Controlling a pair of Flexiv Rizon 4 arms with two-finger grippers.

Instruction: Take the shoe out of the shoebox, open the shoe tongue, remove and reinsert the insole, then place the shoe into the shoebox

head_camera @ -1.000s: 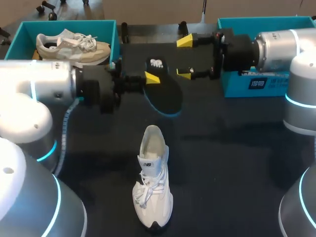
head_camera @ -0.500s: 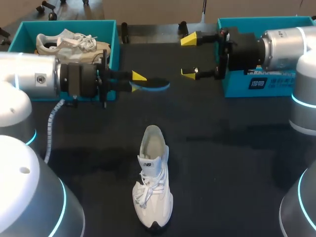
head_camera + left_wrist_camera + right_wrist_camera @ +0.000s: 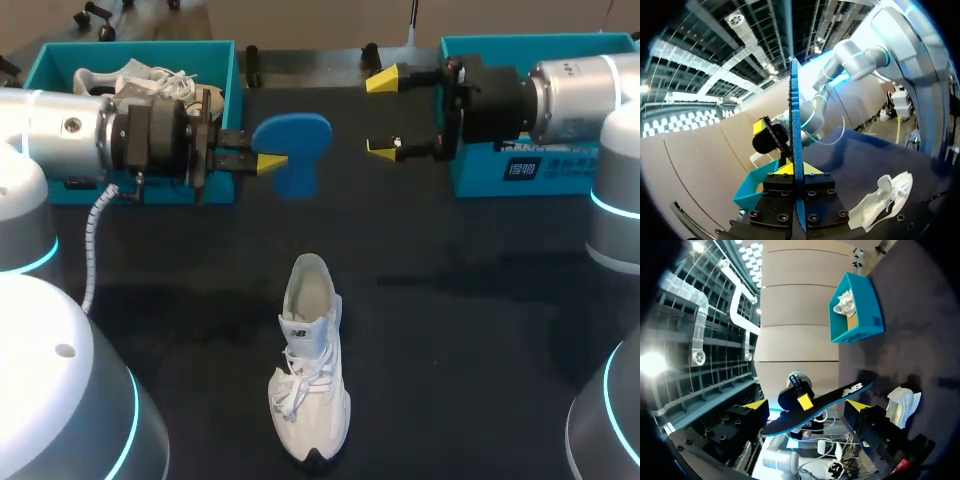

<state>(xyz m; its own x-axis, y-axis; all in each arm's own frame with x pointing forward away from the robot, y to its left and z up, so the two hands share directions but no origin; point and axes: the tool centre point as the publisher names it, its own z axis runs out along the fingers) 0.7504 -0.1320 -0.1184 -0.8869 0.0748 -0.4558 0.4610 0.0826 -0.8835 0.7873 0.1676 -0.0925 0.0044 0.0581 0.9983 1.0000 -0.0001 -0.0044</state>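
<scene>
Left gripper point(image 3: 270, 162) clamps the blue-bottomed insole point(image 3: 292, 150), white logo point(image 3: 852, 388) readable; right gripper point(image 3: 383, 113), at its three o'clock, gapes empty.

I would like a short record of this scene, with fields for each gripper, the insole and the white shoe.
left gripper: shut on the blue foam insole, held above the table
right gripper: open, empty
white lace-up shoe: flat on the black table, apart from both grippers
teal cardboard shoebox: holds a second, beige shoe
</scene>
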